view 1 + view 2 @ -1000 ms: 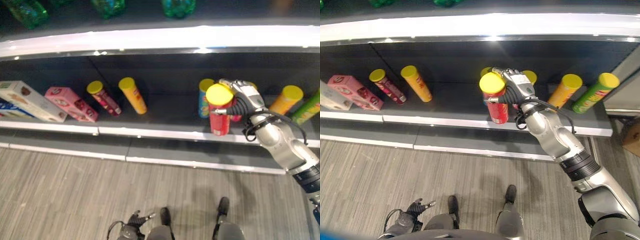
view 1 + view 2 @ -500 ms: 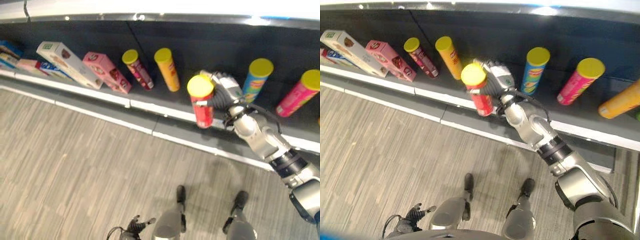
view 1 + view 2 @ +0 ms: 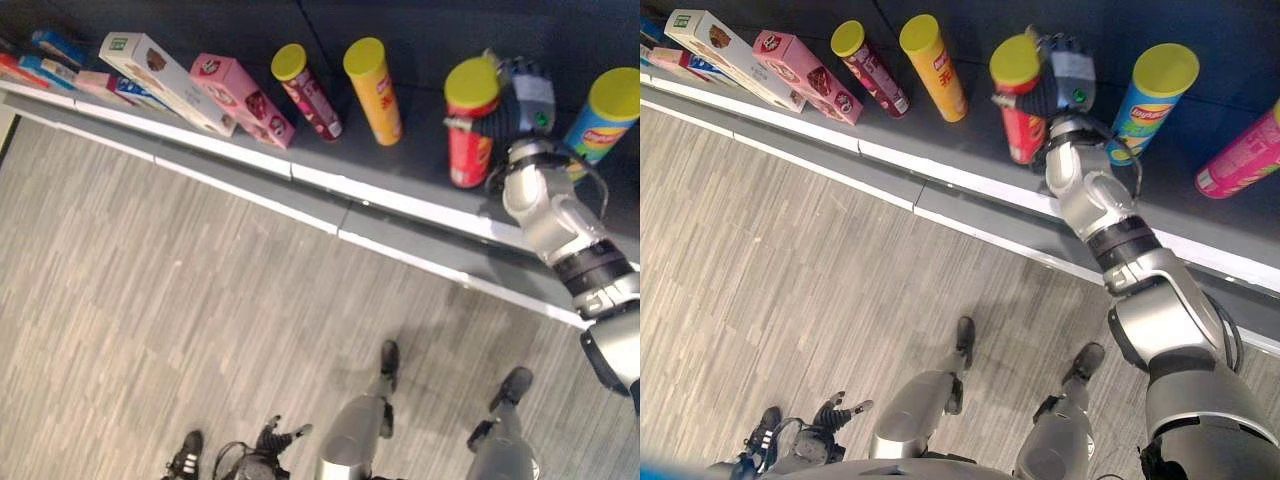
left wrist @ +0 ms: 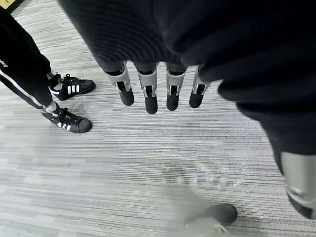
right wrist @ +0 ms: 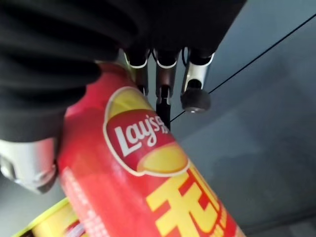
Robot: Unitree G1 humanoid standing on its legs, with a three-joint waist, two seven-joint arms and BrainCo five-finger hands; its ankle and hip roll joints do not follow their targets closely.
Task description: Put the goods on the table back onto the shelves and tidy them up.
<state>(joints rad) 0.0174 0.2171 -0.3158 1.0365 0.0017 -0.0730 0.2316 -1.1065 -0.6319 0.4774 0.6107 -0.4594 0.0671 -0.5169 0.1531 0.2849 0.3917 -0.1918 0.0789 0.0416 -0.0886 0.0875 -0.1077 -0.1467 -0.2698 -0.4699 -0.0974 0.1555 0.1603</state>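
Note:
A red crisp can (image 3: pixel 468 135) with a yellow lid stands upright on the dark lower shelf (image 3: pixel 420 195), between an orange can (image 3: pixel 374 92) and a blue can (image 3: pixel 603 122). My right hand (image 3: pixel 524 96) is shut on it from the right, its fingers (image 5: pixel 166 81) curled round the far side and the thumb (image 5: pixel 29 168) against the near side. I cannot tell whether the can's base rests on the shelf board. My left hand (image 3: pixel 835 414) hangs low over the floor, its fingers (image 4: pixel 148 94) straight and holding nothing.
Left along the shelf lean a maroon can (image 3: pixel 306 92), a pink box (image 3: pixel 244 101) and a white box (image 3: pixel 165 80), and a pink can (image 3: pixel 1245 162) lies right of the blue one. A person's black shoes (image 4: pixel 73 87) stand on the grey floor by my left hand.
The camera has swung down and left. My right hand has carried the red can from the shelf's front edge deeper in, between the orange and blue cans.

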